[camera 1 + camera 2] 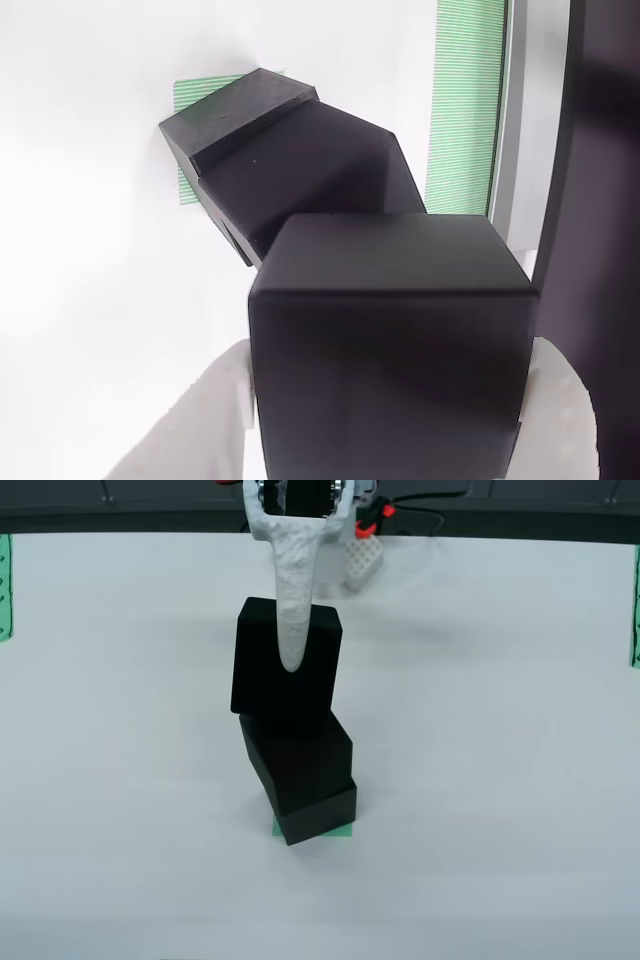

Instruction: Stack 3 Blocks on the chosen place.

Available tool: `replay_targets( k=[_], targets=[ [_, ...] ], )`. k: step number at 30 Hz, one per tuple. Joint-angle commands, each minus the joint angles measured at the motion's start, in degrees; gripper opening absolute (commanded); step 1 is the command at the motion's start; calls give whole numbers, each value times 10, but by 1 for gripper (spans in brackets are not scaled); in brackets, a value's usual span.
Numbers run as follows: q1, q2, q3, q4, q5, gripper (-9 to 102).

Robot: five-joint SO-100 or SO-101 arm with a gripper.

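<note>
My gripper is shut on a black block, with one white finger running down its front face. In the wrist view that block sits close between my two white fingers. Under it two more blocks are stacked, the upper one turned askew on the lower one. The lower block rests on the chosen place, whose green stripes peek out at its edges. I cannot tell whether the held block touches the stack.
A long green striped strip with a grey rail and a black panel lie to the right in the wrist view. Green strips edge the white table; the arm's base and a dark band are at the back.
</note>
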Motion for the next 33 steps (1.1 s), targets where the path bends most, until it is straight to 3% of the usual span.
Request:
replay_targets(
  k=[1,33],
  targets=[
    [-4,-3,-3,-3,4,21],
    [-8,-74,-97,-2,11,21]
  ],
)
